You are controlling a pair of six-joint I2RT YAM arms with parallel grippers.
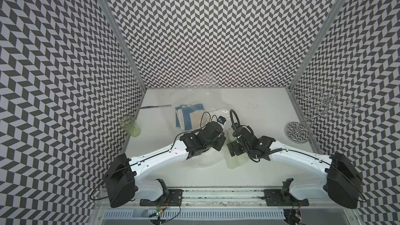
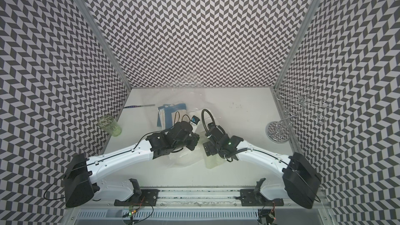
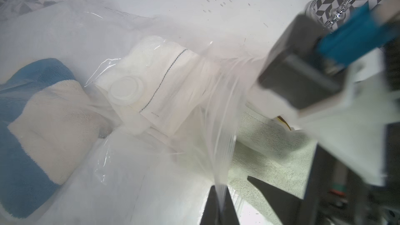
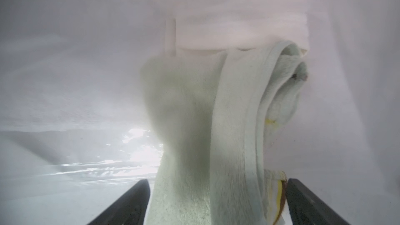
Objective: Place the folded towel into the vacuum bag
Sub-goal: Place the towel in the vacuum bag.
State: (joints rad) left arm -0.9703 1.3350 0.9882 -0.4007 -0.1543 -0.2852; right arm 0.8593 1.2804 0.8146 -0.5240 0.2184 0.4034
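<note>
The vacuum bag (image 1: pixel 201 96) is clear crinkly film spread over the middle of the table; its round white valve cap (image 3: pixel 125 90) shows in the left wrist view. My left gripper (image 3: pixel 220 188) is shut on a bunched strip of the bag's film and holds it up. The pale green folded towel (image 1: pixel 237 160) lies at the bag's near edge. Its far end (image 4: pixel 281 79) runs under hazy film. My right gripper (image 4: pixel 217 181) is open, its fingers either side of the towel's near end. Both grippers (image 1: pixel 218 143) (image 1: pixel 230 148) sit close together.
A blue-and-cream towel (image 1: pixel 190 115) and a white towel (image 3: pixel 173 83) lie inside the bag. A green glass tumbler (image 1: pixel 129 125) stands at the left wall, a thin stick (image 1: pixel 155 106) behind it. A wire rack (image 1: pixel 299 132) stands at the right wall.
</note>
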